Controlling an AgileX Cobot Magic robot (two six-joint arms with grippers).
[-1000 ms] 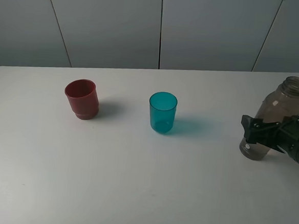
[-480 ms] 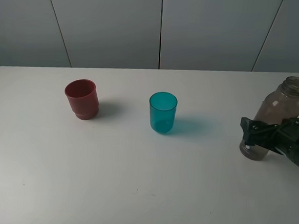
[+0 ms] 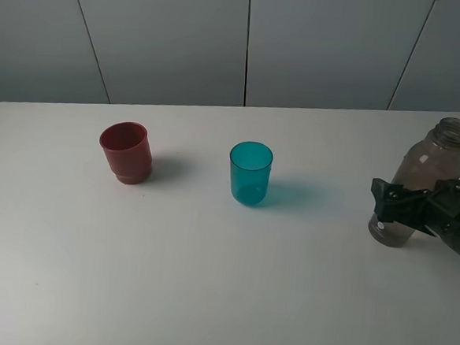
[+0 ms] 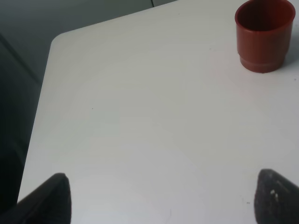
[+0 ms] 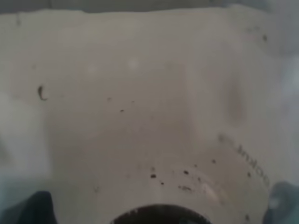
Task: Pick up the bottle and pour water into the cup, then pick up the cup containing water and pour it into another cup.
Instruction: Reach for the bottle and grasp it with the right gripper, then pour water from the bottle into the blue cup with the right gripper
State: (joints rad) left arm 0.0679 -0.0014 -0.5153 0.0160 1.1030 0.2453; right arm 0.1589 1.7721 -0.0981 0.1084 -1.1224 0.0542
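Grey wall panels behind; the white tabletop (image 3: 206,281) carries everything. Bottle (image 3: 432,167) stands on its base near the right edge, neck open, long axis roughly upright, not lifted. Teal cup (image 3: 250,172) sits mid-table, well to the bottle's left, and the red cup (image 3: 126,152) is further left again. Your right pincer (image 3: 401,207) is level with the bottle's lower half, jaws spread wide either side of it; can't tell if the pads touch. Left pincer (image 4: 166,196) has jaws apart with nothing between, red cup ahead of it. Right arm owns this grasp: close across the body, then carry left toward the teal cup.
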